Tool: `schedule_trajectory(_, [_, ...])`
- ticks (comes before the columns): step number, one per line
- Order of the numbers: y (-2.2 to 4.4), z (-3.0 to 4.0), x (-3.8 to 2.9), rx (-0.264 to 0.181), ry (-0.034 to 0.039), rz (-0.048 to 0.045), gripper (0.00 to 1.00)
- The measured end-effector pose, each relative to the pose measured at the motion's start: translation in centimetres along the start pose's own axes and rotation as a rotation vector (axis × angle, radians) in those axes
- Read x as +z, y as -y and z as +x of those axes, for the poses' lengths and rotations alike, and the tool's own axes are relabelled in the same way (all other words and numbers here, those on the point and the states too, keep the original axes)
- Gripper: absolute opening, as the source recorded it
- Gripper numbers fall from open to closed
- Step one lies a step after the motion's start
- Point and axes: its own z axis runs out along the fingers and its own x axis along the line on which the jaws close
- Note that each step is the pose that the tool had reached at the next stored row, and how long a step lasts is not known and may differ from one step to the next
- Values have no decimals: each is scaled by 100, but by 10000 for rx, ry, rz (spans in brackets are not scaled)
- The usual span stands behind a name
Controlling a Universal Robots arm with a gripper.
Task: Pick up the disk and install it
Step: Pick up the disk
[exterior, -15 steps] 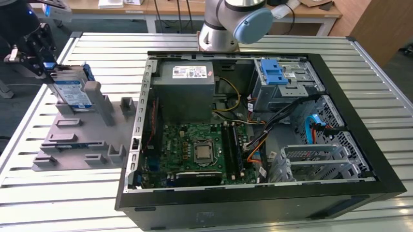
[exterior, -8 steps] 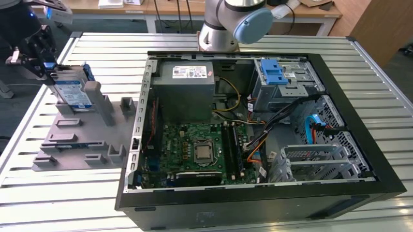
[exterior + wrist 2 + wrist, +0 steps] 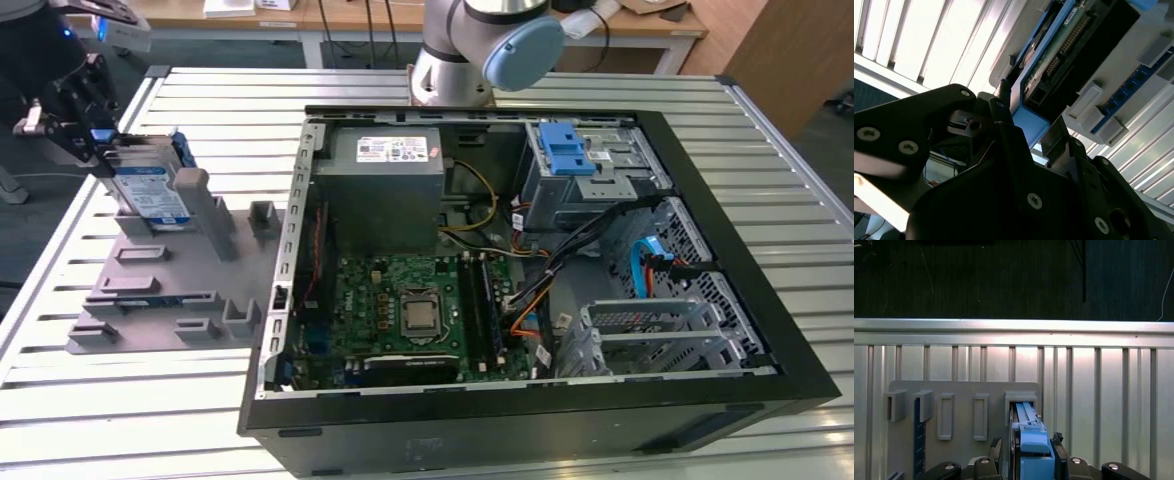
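Observation:
The disk (image 3: 150, 185), silver with a blue-and-white label and a blue carrier frame, stands on edge in a slot of the grey fixture plate (image 3: 160, 295) at the exterior view's left. My gripper (image 3: 104, 150) reaches its upper end from the far left. In the first wrist view the disk's blue edge (image 3: 1030, 437) runs between the two fingertips (image 3: 996, 446), with a thin gap on one side. The second wrist view shows the disk's connector end (image 3: 1064, 50) just beyond my gripper (image 3: 1026, 125). The jaws straddle the disk and look open.
An open computer case (image 3: 534, 405) lies right of the fixture on the slatted metal table (image 3: 120, 410). Inside are a grey power-supply box (image 3: 387, 165), a motherboard (image 3: 400, 305) and a blue-latched drive cage (image 3: 571, 150). The arm's base (image 3: 461, 60) stands behind the case.

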Motion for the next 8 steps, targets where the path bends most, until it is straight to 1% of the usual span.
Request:
schedule_trajectory(7, [0, 0, 3, 0, 0, -1, 50])
schedule_trajectory(8, [0, 0, 3, 0, 0, 0, 48])
